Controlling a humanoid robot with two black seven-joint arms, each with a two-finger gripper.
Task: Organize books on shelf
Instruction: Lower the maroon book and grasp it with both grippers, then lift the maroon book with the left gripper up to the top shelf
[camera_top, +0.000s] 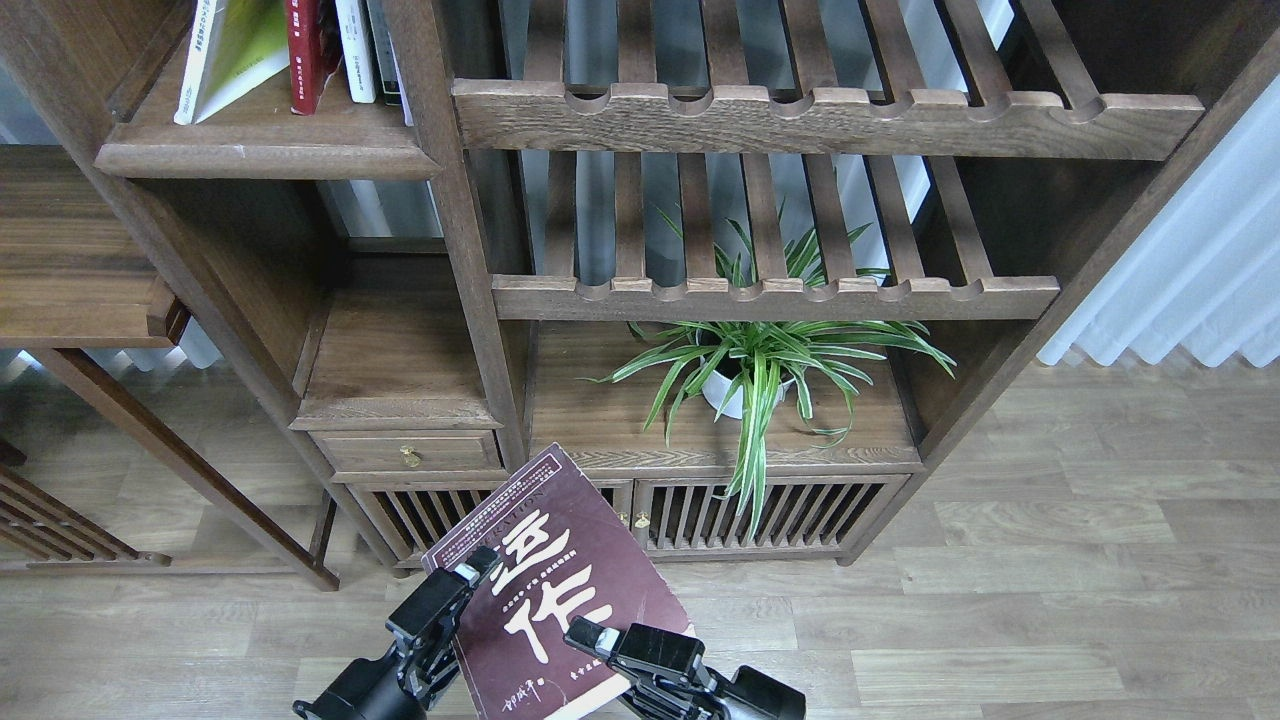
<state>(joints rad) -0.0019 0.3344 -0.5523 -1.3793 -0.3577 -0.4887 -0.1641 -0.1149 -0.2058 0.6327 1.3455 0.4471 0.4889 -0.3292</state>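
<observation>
two slatted racks (820, 115) with scalloped front rails fill the middle of the cabinet, and below them a potted spider plant (755, 365) spreads its leaves over a lower board. left of the plant sits a small drawer (408, 452) with a brass knob. high at upper left, the shelf (265, 150) carries a leaning yellow-green book (235, 50), a red book (308, 50) and slim white and dark-spined books (365, 45) standing beside it. the maroon book (555, 590) with large white characters is low in view, well apart from the shelf, cover up and tilted. the left gripper (455, 590) pinches its left edge; the right gripper (600, 640) is at its lower edge, whether spread or pressed together i cannot tell.
</observation>
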